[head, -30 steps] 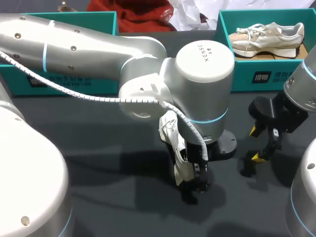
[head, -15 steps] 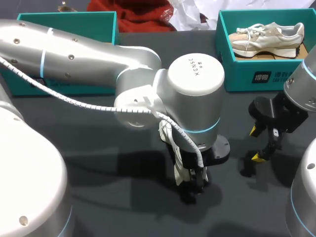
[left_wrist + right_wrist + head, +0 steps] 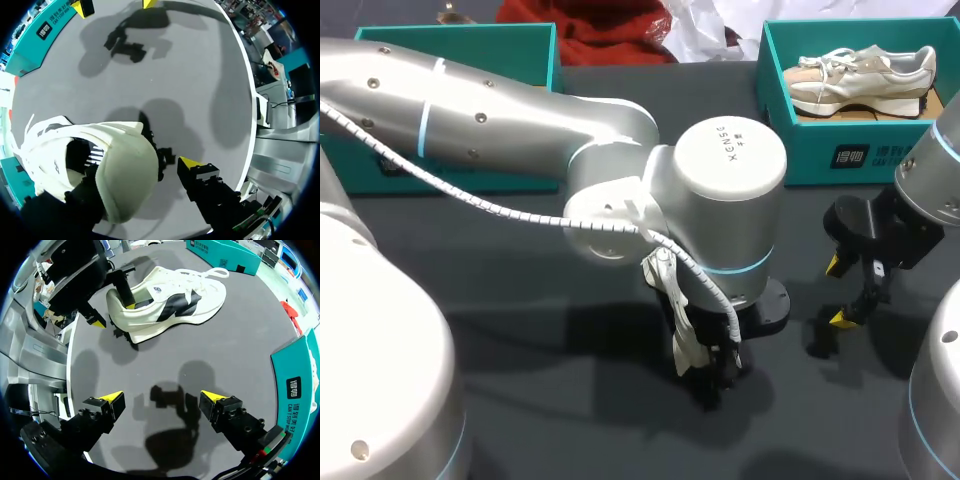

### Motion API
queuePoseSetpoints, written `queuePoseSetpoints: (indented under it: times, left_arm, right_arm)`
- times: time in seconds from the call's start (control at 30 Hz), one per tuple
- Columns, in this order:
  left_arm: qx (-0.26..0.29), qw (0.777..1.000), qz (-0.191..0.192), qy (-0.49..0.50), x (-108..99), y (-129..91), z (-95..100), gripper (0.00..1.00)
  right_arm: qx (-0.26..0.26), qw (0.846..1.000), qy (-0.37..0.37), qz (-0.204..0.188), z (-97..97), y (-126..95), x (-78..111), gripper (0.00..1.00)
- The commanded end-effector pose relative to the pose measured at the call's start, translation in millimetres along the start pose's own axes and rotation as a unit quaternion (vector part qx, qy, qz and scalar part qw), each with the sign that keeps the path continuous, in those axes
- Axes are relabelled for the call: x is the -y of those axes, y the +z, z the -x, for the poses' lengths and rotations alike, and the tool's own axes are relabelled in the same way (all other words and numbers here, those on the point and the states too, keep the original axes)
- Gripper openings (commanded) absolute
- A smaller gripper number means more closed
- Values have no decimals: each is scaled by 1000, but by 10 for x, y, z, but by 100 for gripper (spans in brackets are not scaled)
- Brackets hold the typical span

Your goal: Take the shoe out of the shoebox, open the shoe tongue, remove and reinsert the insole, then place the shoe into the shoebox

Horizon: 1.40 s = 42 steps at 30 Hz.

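White with a black side mark, your shoe point(image 3: 170, 305) sits on the dark table point(image 3: 540, 400), outside the teal shoebox point(image 3: 820, 150) — a second shoe point(image 3: 860, 75) lies in that box. Your left gripper point(image 3: 113, 314) straddles the heel, one finger inside and the other outside with a gap showing — apart, not clamped. Your right gripper point(image 3: 162, 396) hangs spread wide above the table near the shoe.

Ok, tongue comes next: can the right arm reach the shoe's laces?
Probably yes: only bare table separates the open right gripper from the shoe, and the left gripper sits at its heel.
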<state>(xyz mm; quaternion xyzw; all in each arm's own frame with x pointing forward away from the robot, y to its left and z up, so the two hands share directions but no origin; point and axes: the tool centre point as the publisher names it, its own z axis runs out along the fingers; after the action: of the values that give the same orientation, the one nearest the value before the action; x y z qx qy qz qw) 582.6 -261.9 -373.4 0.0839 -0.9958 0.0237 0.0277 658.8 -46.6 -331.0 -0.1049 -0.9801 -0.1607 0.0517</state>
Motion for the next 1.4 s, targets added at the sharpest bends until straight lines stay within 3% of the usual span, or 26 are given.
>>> queuePoseSetpoints:
  times: [0.03,0.07,0.4,0.67,1.13,1.4]
  left_arm:
    - [-3,1000,5,-3,50,54,5,7]
    - [-3,1000,5,-4,46,55,5,0]
    - [-5,1000,4,-11,-14,26,-20,0]
    - [-2,1000,-2,-6,-80,-173,-33,0]
    - [-56,994,-3,90,-342,-923,297,0]
    - [-41,993,9,111,-506,-1405,555,0]
  right_arm:
    - [2,1000,0,-1,-15,7,3,100]
    - [2,1000,0,-1,-15,7,3,100]
    - [2,1000,0,-1,-15,7,3,100]
    - [2,1000,0,-1,-15,7,3,100]
    - [2,1000,0,-1,-15,7,3,100]
    - [2,1000,0,-1,-15,7,3,100]
